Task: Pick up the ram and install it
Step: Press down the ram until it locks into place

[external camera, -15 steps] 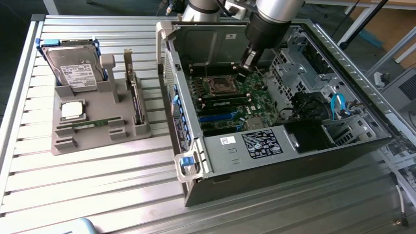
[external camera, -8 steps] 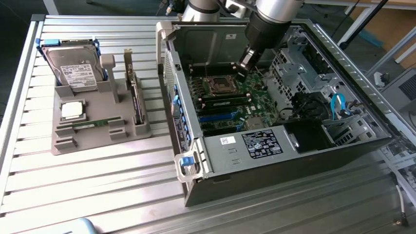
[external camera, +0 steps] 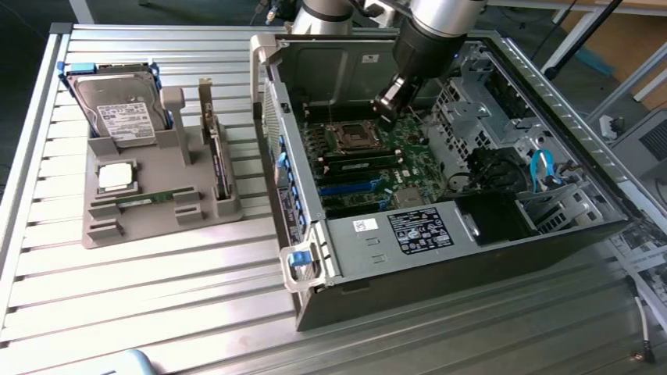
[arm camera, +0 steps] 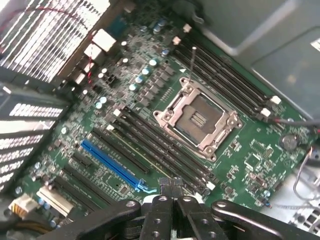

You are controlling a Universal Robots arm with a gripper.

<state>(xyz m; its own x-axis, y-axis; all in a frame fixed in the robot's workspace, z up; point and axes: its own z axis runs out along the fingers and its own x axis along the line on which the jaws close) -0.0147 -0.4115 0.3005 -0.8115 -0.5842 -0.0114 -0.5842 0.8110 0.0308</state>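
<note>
With my fingers (arm camera: pixel 170 192) pressed shut and empty above the motherboard's memory slots (arm camera: pixel 165 150), one ram (external camera: pixel 360 166) looks seated below them, another ram stick (external camera: pixel 155 198) waits in the tray (external camera: pixel 156 226).

You have an open computer case (external camera: pixel 458 258) lying on the slatted bench (external camera: pixel 156 305), its motherboard (arm camera: pixel 150 125) exposed with an empty processor socket (arm camera: pixel 197 119), black memory slots (arm camera: pixel 227 80) on both sides of it, and a blue expansion slot (arm camera: pixel 107 162). Toward the exterior view's left of the case you see a grey holder tray (external camera: pixel 156 223) carrying a hard drive (external camera: pixel 117 105), a square silver processor (external camera: pixel 115 176) and a dark expansion card (external camera: pixel 217 156) standing on edge. Inside the case, a blue cable (external camera: pixel 540 168) loops near the drive cage (external camera: pixel 469 101).
</note>
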